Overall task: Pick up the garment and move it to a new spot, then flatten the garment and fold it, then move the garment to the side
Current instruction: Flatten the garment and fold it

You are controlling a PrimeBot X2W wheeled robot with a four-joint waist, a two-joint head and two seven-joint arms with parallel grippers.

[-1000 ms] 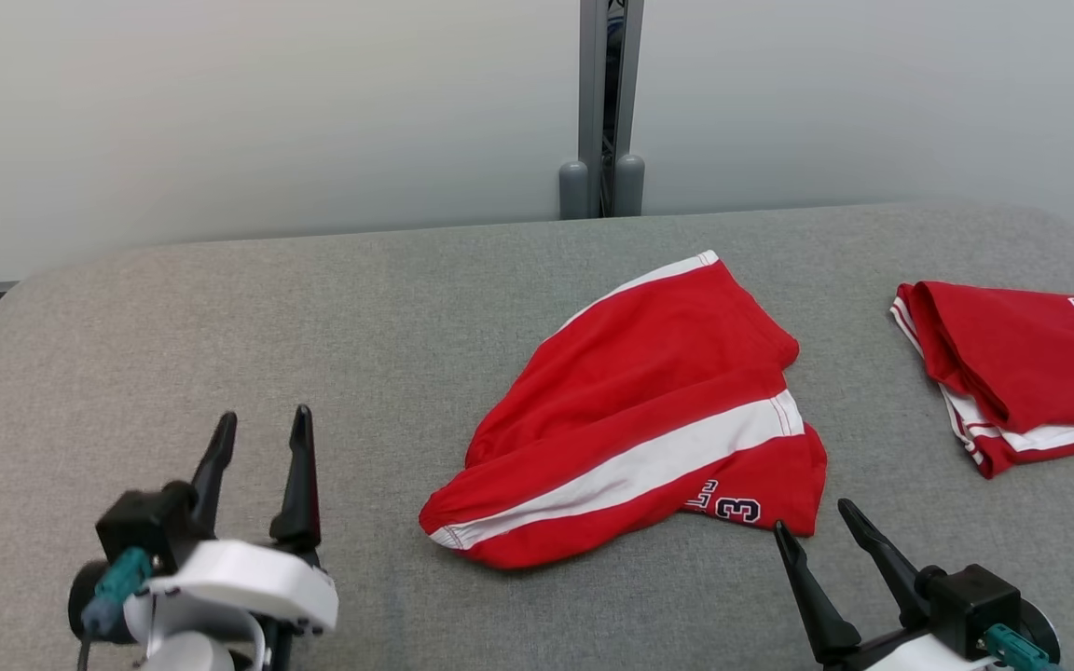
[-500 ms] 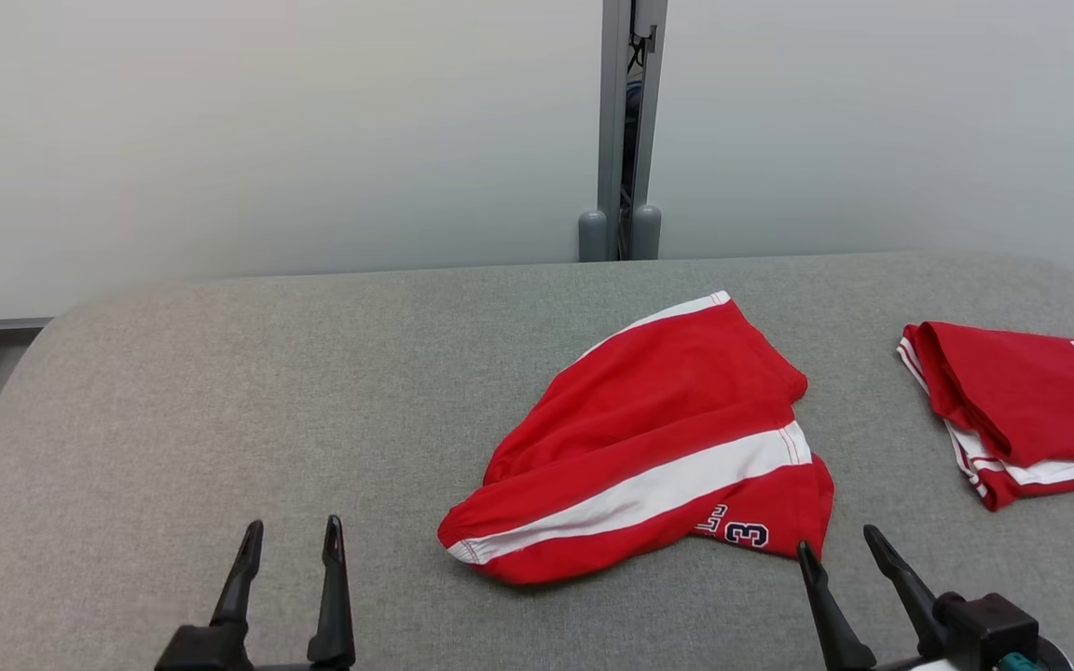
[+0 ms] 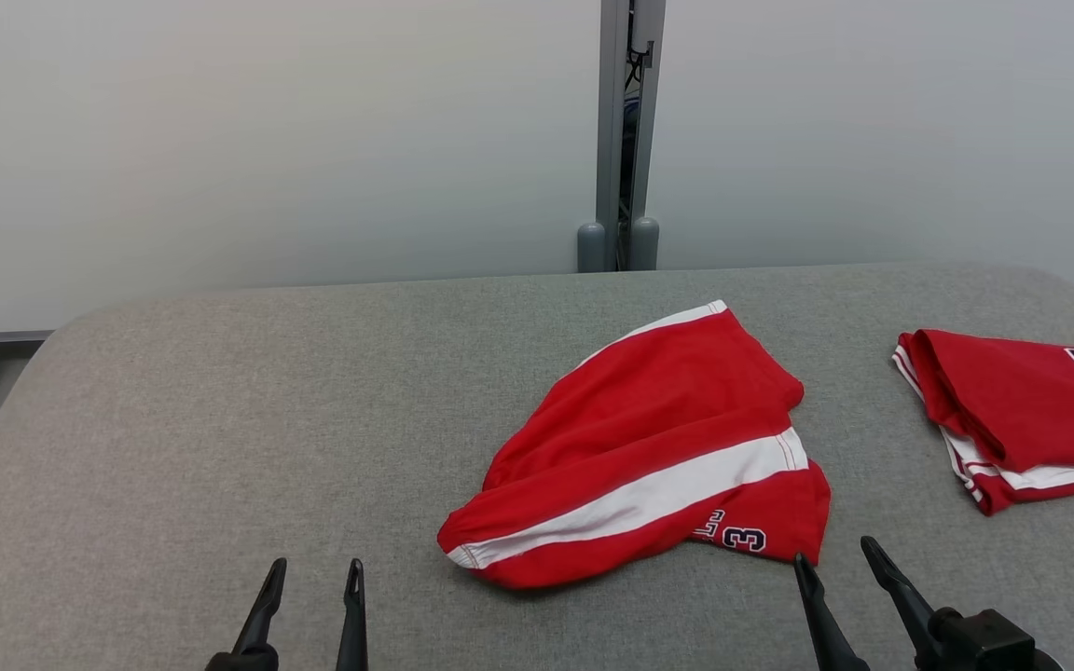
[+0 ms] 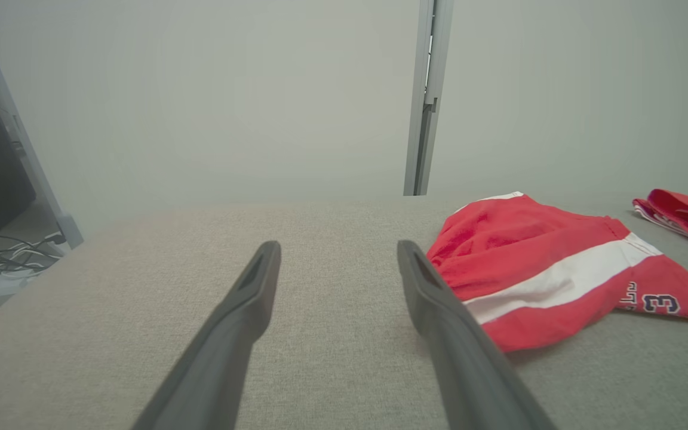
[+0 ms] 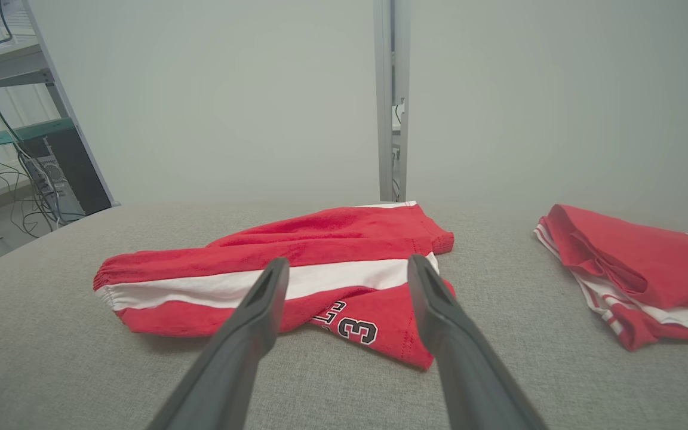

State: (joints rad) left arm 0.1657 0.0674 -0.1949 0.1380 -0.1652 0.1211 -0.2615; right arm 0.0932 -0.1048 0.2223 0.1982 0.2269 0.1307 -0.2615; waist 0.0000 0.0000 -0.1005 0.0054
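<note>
Gaping empty, left claw (image 3: 316,567) and right claw (image 3: 833,552) face crumpled shorts (image 3: 649,447) (red) on table (image 3: 220,419).

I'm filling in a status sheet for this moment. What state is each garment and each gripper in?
red shorts: crumpled, lying loose on the grey table, not held.
folded red garment: folded, resting at the table's right end.
left gripper: open, empty, apart from the shorts.
right gripper: open, empty, tips close to the shorts' numbered hem.
</note>
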